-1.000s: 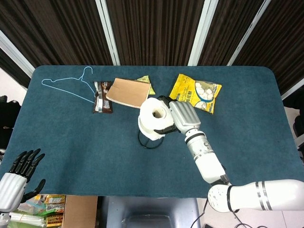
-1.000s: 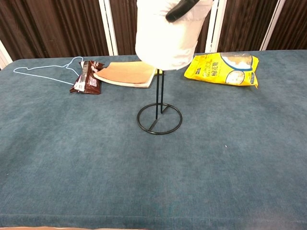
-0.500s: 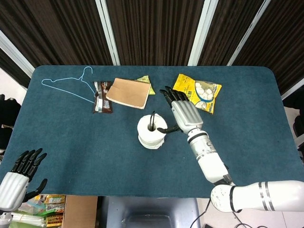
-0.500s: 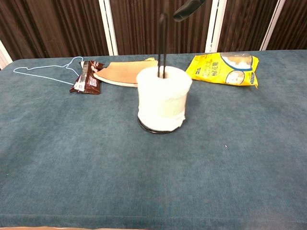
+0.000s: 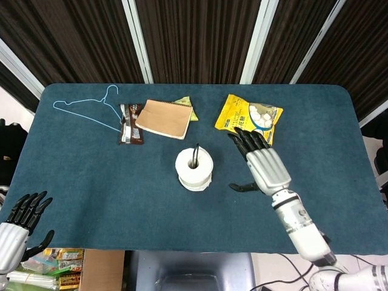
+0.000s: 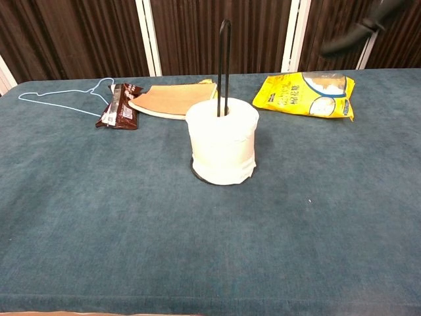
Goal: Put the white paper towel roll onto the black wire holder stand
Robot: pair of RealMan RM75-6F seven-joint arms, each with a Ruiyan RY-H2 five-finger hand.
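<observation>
The white paper towel roll (image 5: pixel 194 169) (image 6: pixel 222 143) stands upright on the blue table, threaded over the black wire holder stand (image 5: pixel 195 153) (image 6: pixel 223 62), whose post rises out of the roll's core. My right hand (image 5: pixel 260 165) hovers to the right of the roll, apart from it, fingers spread and holding nothing; only a dark fingertip (image 6: pixel 355 34) shows at the top right of the chest view. At the bottom left corner of the head view my left hand (image 5: pixel 17 227) hangs off the table edge with fingers apart and nothing in it.
Along the far side lie a light blue wire hanger (image 5: pixel 88 109), a brown snack wrapper (image 5: pixel 130 123), a tan notebook (image 5: pixel 163 118) over a green packet (image 5: pixel 185 104), and a yellow snack bag (image 5: pixel 250 117). A cardboard box (image 5: pixel 100 270) sits below the near edge.
The roll slid down the post and now rests at the stand's base. My right hand let go of it and drew back to the right and nearer. The left hand stayed about where it was.
</observation>
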